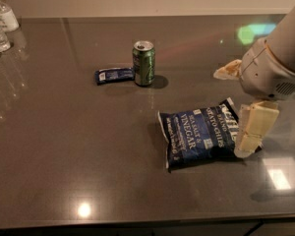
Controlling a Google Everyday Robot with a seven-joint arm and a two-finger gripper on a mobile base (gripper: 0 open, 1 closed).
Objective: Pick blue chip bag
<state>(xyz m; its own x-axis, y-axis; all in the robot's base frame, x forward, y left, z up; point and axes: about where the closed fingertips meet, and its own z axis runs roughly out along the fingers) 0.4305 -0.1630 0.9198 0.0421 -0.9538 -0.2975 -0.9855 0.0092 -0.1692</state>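
The blue chip bag (199, 135) lies flat on the dark table (64, 146), right of centre, with white "salt & vinegar" lettering facing up. My gripper (242, 101) comes in from the right edge on a white arm and hovers over the bag's right end. Its jaws stand open. One cream finger (254, 128) overlaps the bag's right edge in the picture, and the other fingertip (227, 71) is beyond the bag. Nothing is held.
A green can (143, 63) stands upright behind the bag, with a small flat blue packet (114, 75) lying just left of it. Clear water bottles (0, 26) stand at the far left corner. The table's front edge runs along the bottom.
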